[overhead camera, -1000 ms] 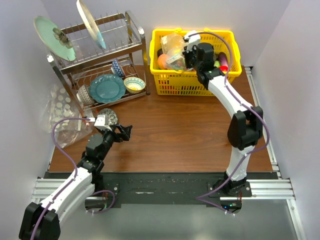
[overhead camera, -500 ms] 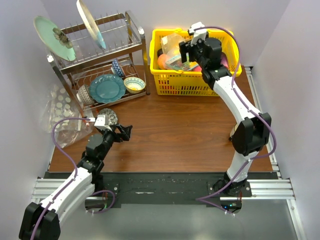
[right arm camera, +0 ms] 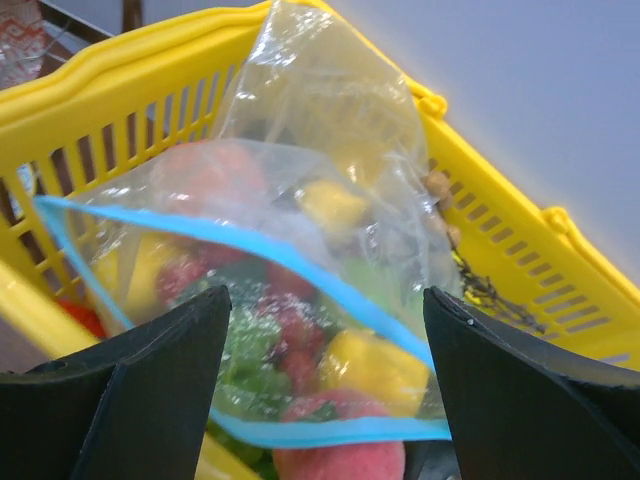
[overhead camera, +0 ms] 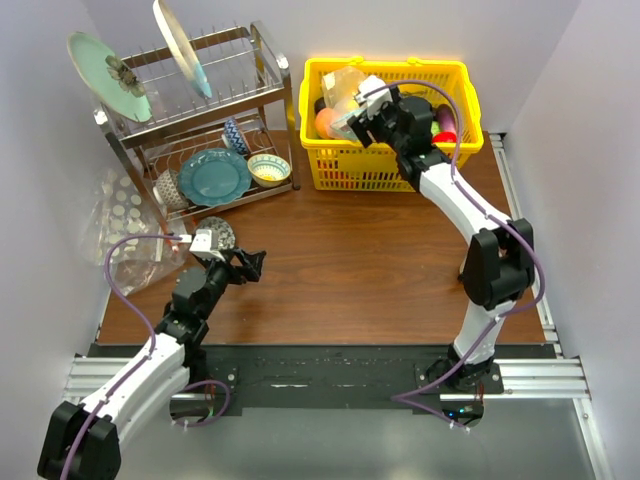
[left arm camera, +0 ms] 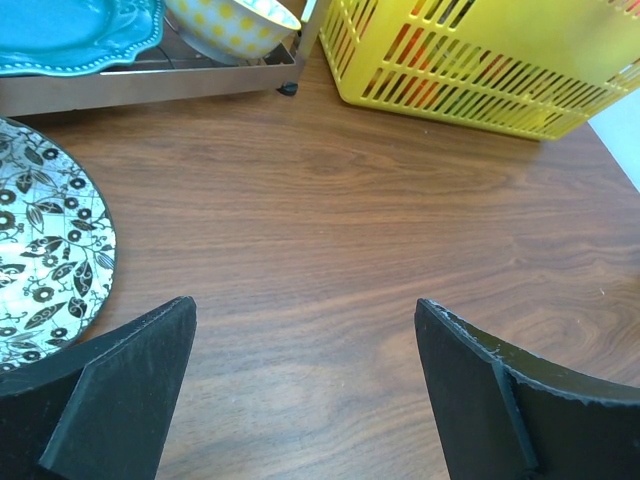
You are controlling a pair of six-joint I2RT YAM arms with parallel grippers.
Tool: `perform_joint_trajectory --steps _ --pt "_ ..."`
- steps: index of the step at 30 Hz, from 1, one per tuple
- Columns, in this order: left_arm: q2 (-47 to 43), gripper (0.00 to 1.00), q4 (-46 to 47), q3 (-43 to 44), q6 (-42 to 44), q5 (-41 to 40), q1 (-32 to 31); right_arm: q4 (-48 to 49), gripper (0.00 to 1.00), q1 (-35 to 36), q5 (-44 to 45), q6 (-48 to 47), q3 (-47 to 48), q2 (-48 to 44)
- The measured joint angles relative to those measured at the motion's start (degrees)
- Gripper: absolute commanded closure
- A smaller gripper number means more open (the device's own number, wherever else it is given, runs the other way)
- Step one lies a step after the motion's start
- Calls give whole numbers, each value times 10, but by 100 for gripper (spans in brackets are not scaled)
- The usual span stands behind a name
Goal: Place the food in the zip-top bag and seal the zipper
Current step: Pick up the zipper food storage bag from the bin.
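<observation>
Right end effector (right arm camera: 325,300) is open: fingers wide either side of the bag (right arm camera: 300,130), nothing clamped. It hangs over the basket (overhead camera: 385,170) at the desk's (left arm camera: 330,200) 1 o'clock and is aimed at the bag mouth. Probably lining up for a grab on the bag edge.

The bag sits propped in the basket's 9 o'clock end, with its body rising behind the mouth. Zipper (right arm camera: 250,250): one teal strip runs 10 to 4 o'clock across the right wrist view, and that line is the mouth's long axis. A second strip lies lower, near 6. The strips are apart, so the mouth looks open and faces the wrist camera.

Food (right arm camera: 370,365): red, yellow and green pieces show through the plastic. Cannot tell if they are inside the bag or under it. The peach (right arm camera: 340,465) below the lower strip looks to be outside. In the top view a purple piece (overhead camera: 447,120) lies loose at the basket's 3 o'clock end. Judged: filling unfinished, seal not done.

Left end effector (left arm camera: 305,308) is open over bare desk at 8 o'clock, well apart from the basket. It looks parked, maybe to brace the bag later.
</observation>
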Motion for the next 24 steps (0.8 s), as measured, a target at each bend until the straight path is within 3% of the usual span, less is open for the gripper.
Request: perform_joint_trajectory --steps 3,5,6,8,9,12,16,18,24 --pt "2 5 0 0 0 3 0 6 19 0 18 -12 42 34" --pt "2 5 0 0 0 3 0 6 31 0 30 -18 70 60" --pt "2 5 0 0 0 3 0 5 39 0 32 -20 85 73" --pt "2 5 0 0 0 3 0 -3 76 0 34 -25 115 99" --pt "2 5 0 0 0 3 0 -9 84 0 35 -26 130 111" --pt "3 5 0 0 0 3 0 -29 91 0 38 -13 161 134" --pt "4 5 0 0 0 3 0 -55 93 2 29 19 160 125" --pt "5 5 0 0 0 3 0 -66 100 4 26 40 148 104" --pt "8 5 1 0 0 5 0 -112 100 9 23 131 127 -4"
